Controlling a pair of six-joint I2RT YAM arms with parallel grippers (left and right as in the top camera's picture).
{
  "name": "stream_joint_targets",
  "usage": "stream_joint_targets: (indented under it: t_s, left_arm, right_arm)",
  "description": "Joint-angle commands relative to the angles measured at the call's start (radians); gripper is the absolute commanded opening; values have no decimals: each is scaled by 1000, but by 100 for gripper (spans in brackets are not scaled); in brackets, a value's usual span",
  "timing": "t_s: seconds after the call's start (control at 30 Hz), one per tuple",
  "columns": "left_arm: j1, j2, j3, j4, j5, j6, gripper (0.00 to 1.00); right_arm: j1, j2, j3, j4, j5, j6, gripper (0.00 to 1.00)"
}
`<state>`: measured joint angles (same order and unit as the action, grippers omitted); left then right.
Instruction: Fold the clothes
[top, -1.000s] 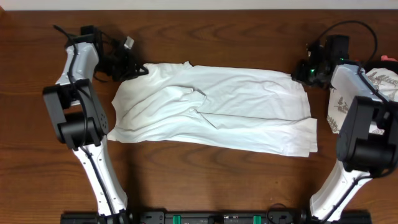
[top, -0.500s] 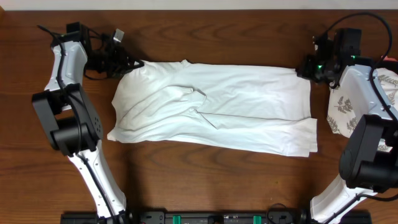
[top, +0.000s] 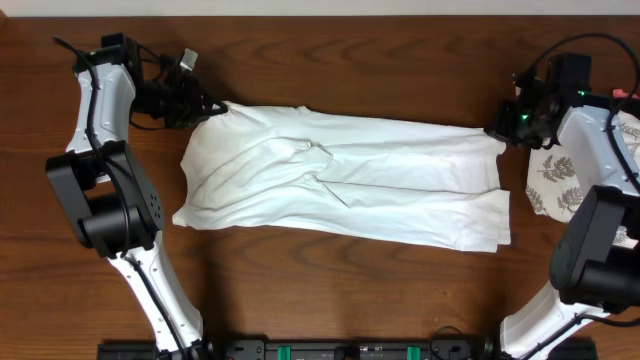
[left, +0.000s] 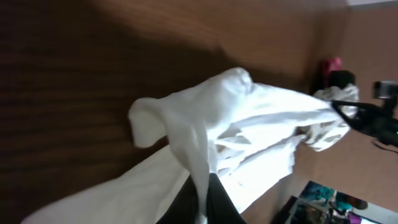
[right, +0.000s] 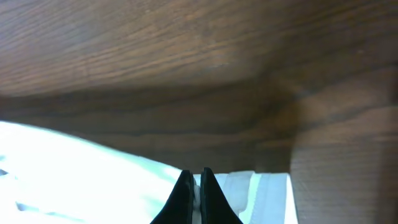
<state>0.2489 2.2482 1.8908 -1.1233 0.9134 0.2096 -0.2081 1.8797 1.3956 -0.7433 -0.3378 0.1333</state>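
While the white short-sleeved cotton T-shirt (top: 350, 185) lies stretched across the middle of the brown wooden table (top: 330, 60), the overhead view shows the left gripper (top: 207, 106) pinching its ten o'clock corner and the right gripper (top: 498, 131) its two o'clock corner. Left wrist: jaws closed tight on a bunched ridge of white fabric. Right wrist: jaws closed on the fabric's edge. A lengthwise fold seems to be in hand; next, the left gripper likely needs to let go of its corner while the right keeps hold of its own.
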Motion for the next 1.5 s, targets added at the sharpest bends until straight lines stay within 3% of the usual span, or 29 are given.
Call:
stream_joint_targets:
  t_s: [0.0, 0.67, 1.03, 1.2, 1.23, 1.27, 1.33, 1.47]
  left_arm:
    - [5, -27, -4, -17, -61, 14, 6]
    - [87, -27, -4, -152, -125, 9, 6]
    - [92, -27, -4, -150, -125, -5, 6]
    - [71, -27, -4, -128, -40, -13, 6]
    - [64, -27, -4, -121, -25, -13, 8]
    - [51, -27, -4, -108, -6, -7, 17]
    - [19, -27, -4, -80, 6, 0, 47]
    - [-69, -27, -3, -61, 6, 80, 74]
  right_arm:
    - [-16, -75, -2, -16, 63, 0, 1]
    - [-29, -109, -2, -162, 117, -30, 1]
    - [-30, -109, -2, -300, 323, -31, 1]
    - [-30, -109, -2, -294, 322, -38, 1]
    - [-30, -109, -2, -293, 322, -38, 1]
    - [-29, -109, -2, -293, 318, -38, 1]
    - [-27, -109, -2, -293, 311, -38, 1]
    - [-26, -109, -2, -293, 304, -38, 1]
